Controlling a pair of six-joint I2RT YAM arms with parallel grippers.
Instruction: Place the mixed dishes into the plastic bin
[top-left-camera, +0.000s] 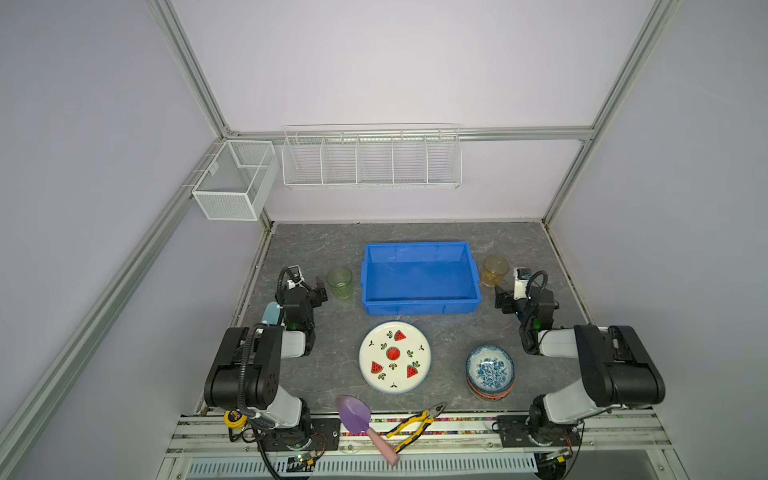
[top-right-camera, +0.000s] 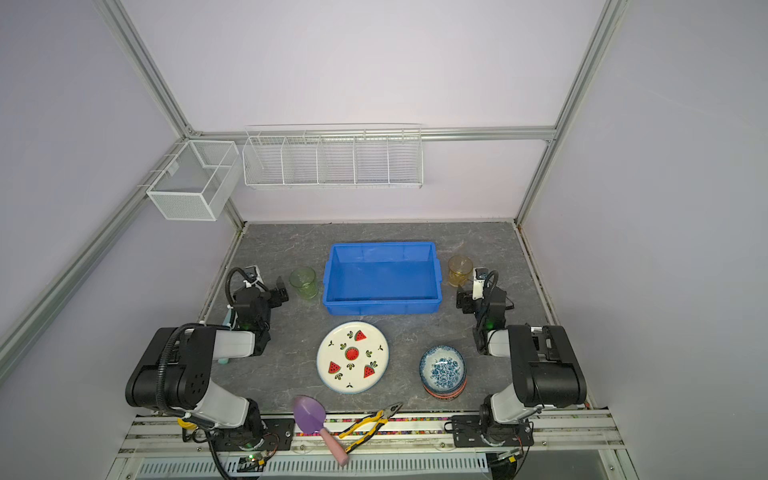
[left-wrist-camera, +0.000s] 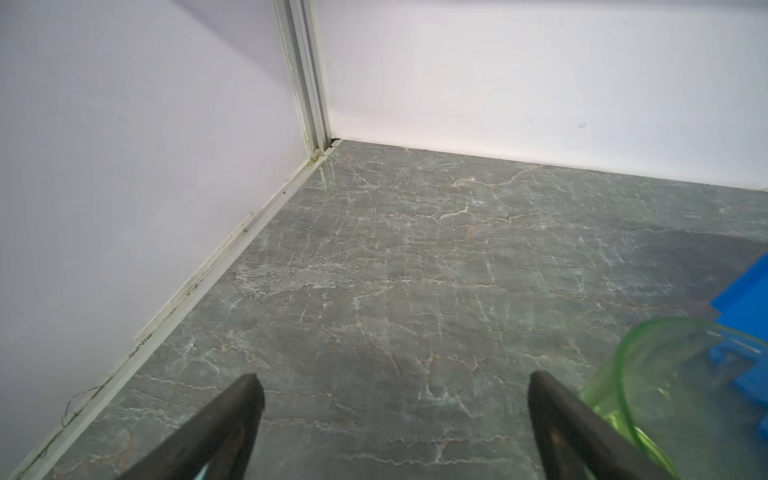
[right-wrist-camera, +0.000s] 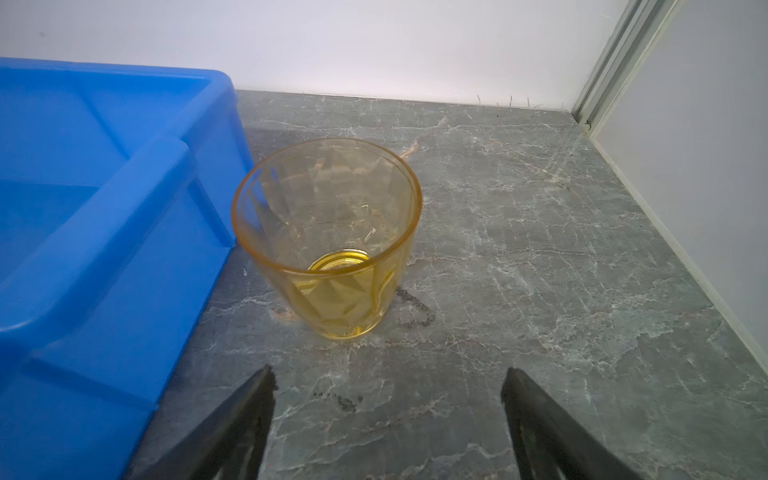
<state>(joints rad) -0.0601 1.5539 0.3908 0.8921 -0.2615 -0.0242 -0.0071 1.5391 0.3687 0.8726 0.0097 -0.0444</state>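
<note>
**Left gripper** (top-left-camera: 320, 291): low over the table, jaws wide apart, holding nothing. In its wrist view (left-wrist-camera: 392, 378) only bare marble shows between the fingers.

**Green tumbler** (top-left-camera: 339, 282): upright, between that gripper and the bin's left wall. It sits just outside one finger (left-wrist-camera: 552, 407), not in the gap, so I'd judge the arm needs to shift sideways before it can close.

**Plastic bin** (top-left-camera: 419, 246): bright blue, mid-table toward the back wall, nothing in it. Central, presumably so that either arm can reach it.

**Watermelon plate** (top-left-camera: 376, 351): flat on the table, just in front of the bin.

**Purple trowel** (top-left-camera: 353, 411) and **yellow-handled pliers** (top-left-camera: 415, 424): lying across the front rail. Not dishes, so best left alone.

**Blue floral bowl** (top-left-camera: 490, 368): nested on top of a short stack, right of the plate.

**Amber tumbler** (top-left-camera: 496, 270): upright, just beside the bin's right lip.

**Right gripper** (top-left-camera: 505, 299): jaws apart and empty. The wrist view (right-wrist-camera: 388, 376) has the tumbler (right-wrist-camera: 328, 237) ahead of the gap and a little off-centre, so it looks lined up for a side grasp.
</note>
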